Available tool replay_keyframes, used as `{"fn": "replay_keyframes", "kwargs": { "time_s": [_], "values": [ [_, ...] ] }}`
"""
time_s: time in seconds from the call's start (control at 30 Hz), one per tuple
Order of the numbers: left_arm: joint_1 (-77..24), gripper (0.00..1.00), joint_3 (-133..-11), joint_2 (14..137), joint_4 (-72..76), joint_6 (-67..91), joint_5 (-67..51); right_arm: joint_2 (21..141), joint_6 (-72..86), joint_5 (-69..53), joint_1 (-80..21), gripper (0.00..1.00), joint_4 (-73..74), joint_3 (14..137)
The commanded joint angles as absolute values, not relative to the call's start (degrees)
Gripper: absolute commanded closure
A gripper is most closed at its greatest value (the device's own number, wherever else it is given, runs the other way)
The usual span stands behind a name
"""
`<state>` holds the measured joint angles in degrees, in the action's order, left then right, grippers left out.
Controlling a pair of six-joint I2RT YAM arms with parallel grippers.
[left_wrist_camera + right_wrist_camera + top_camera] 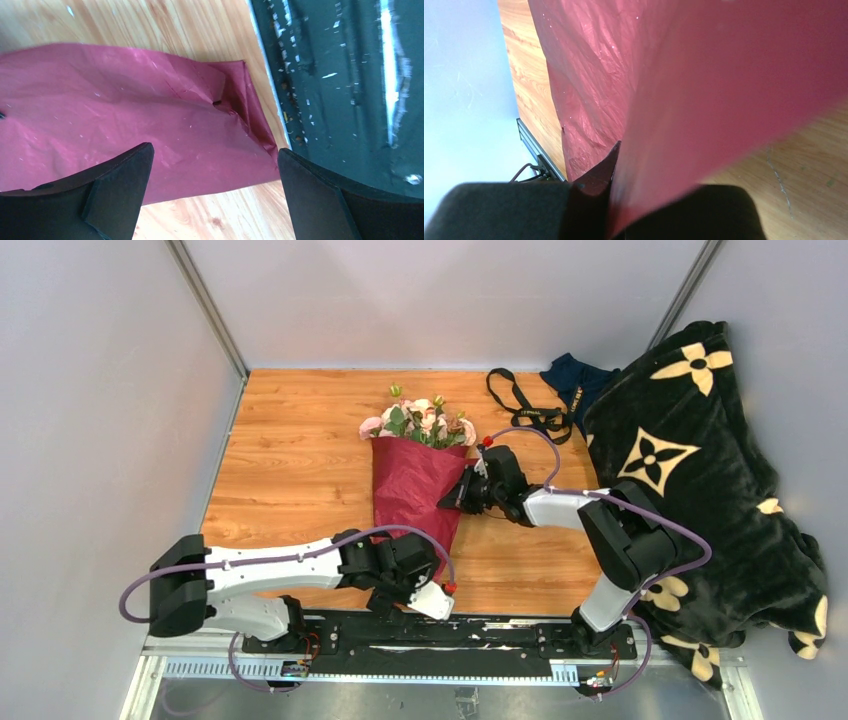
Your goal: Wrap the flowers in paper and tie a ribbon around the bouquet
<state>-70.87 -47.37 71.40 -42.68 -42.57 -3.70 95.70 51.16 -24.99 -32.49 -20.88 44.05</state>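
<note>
The bouquet lies on the wooden table: pink and cream flowers [420, 422] stick out of the far end of a dark red paper [410, 490] cone that narrows toward me. My right gripper [450, 498] is shut on the paper's right edge; in the right wrist view the sheet [724, 75] runs up from between the closed fingers [596, 200]. My left gripper [410, 585] hangs open over the cone's near tip [150, 125], its fingers [120, 175] clear of the paper with nothing between them. The black ribbon [525, 405] lies loose at the back, right of the flowers.
A dark navy cloth [575, 380] and a big black blanket with cream flower motifs [690, 470] cover the table's right side. The black base rail [345, 75] runs along the near edge, just beyond the cone's tip. Grey walls stand close on the left and behind.
</note>
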Motion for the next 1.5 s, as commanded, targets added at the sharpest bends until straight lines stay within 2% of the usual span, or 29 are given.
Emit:
{"fn": "replay_keyframes", "kwargs": {
  "time_s": [0.0, 0.37, 0.57, 0.67, 0.77, 0.9, 0.97, 1.1, 1.27, 1.47],
  "values": [
    [-72.4, 0.00, -44.4, 73.0, -33.7, -37.2, 2.3, 94.1, 54.2, -23.4, -33.0, 1.00, -25.0, 41.7],
    [-75.9, 0.00, -39.3, 75.2, -31.5, -37.7, -1.3, 91.6, 56.1, -23.4, -32.9, 1.00, -27.6, 40.0],
    [-75.1, 0.00, -47.1, 71.9, -35.7, -31.9, 6.4, 86.1, 51.5, -20.9, -33.4, 1.00, -21.5, 41.3],
    [-69.9, 0.00, -53.2, 67.5, -39.7, -28.5, -0.6, 83.9, 51.7, -20.3, -33.9, 1.00, -20.4, 41.5],
    [-60.6, 0.00, -57.2, 63.5, -40.4, -21.7, -3.7, 82.2, 48.3, -20.3, -34.1, 1.00, -17.8, 43.2],
    [-45.9, 0.00, -59.1, 65.0, -42.7, -14.6, -10.8, 79.1, 42.5, -20.3, -34.0, 1.00, -14.5, 44.3],
    [-44.3, 0.00, -60.2, 66.8, -43.0, -14.1, -10.3, 77.1, 43.1, -15.7, -34.1, 1.00, -10.7, 44.9],
    [-45.3, 0.00, -62.6, 67.1, -38.8, -12.3, -15.7, 74.9, 48.9, -11.4, -34.5, 1.00, -8.2, 45.4],
    [-56.4, 0.00, -60.7, 68.4, -38.0, -13.4, -11.5, 74.5, 52.8, -7.1, -36.5, 1.00, -9.2, 46.3],
    [-62.5, 0.00, -53.4, 58.4, -38.8, -26.5, -10.0, 75.0, 53.5, -5.0, -36.5, 1.00, -9.5, 47.8]
  ]
}}
